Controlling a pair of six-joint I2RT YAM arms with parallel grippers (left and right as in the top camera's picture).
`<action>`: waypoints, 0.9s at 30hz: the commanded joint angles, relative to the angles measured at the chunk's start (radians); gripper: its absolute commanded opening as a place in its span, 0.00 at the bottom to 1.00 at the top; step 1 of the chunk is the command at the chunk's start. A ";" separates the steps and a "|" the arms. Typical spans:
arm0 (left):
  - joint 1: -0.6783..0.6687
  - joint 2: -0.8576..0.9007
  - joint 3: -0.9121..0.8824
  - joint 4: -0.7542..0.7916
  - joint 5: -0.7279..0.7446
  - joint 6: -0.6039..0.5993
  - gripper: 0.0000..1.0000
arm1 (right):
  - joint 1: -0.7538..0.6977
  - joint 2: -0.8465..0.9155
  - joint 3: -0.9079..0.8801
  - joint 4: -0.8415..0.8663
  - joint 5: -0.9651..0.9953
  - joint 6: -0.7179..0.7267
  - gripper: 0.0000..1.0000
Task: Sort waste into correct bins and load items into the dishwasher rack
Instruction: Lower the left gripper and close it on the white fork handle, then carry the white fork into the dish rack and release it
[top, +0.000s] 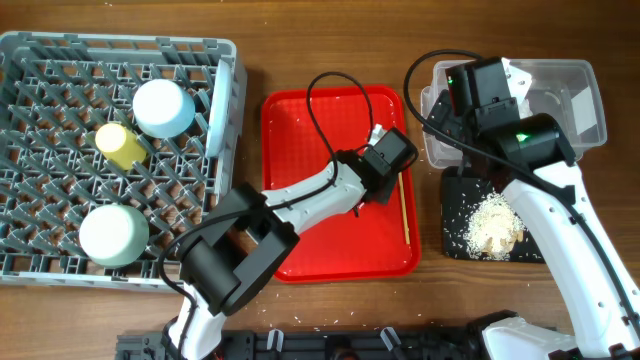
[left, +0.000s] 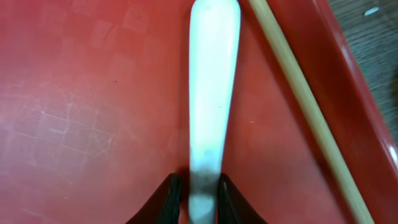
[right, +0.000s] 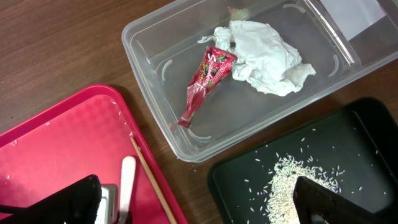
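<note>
White plastic fork (left: 211, 93) between left gripper's closing jaws; right gripper's (right: 196, 190) jaws stand apart

You will find no text that can be read here. The red snack wrapper (right: 208, 78), lying in the clear tub (right: 163, 38), carries pale printing along its length, but the letters are too small and crumpled for you to make out any word or brand. The white label (right: 354, 14) on the tub's wall shows only as a plain white patch, with no writing you can read.
</note>
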 joint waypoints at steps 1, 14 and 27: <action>-0.005 0.049 -0.031 -0.037 -0.021 0.052 0.18 | 0.000 -0.003 0.016 0.002 -0.006 0.011 1.00; -0.005 0.003 -0.031 -0.054 -0.021 0.051 0.10 | 0.000 -0.003 0.016 0.002 -0.006 0.011 1.00; 0.116 -0.342 -0.031 -0.219 -0.021 0.045 0.08 | 0.000 -0.003 0.016 0.002 -0.006 0.012 1.00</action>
